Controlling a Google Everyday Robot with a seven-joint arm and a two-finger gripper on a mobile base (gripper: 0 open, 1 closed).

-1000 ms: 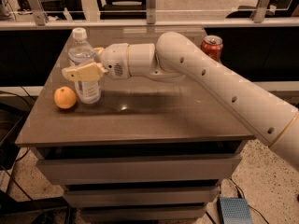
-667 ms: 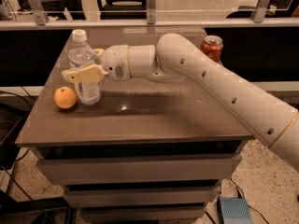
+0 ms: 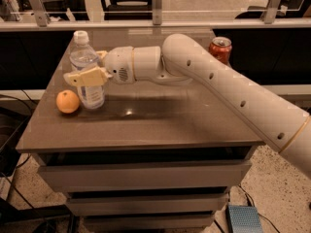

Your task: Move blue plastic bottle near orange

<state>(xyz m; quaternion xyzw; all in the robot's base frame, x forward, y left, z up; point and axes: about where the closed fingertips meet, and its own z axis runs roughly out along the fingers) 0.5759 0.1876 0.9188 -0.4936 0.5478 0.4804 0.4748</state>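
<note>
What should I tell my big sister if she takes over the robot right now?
Gripper: over the table's left side, fingers opening around the blue plastic bottle.
Bottle: upright, its base looks to be on the table, right beside the orange.
Red can: at the far right edge, away from the arm's work.
Done: the bottle stands near the orange.
Left: probably just finish opening the gripper and draw the arm back gently so the bottle does not tip.
</note>
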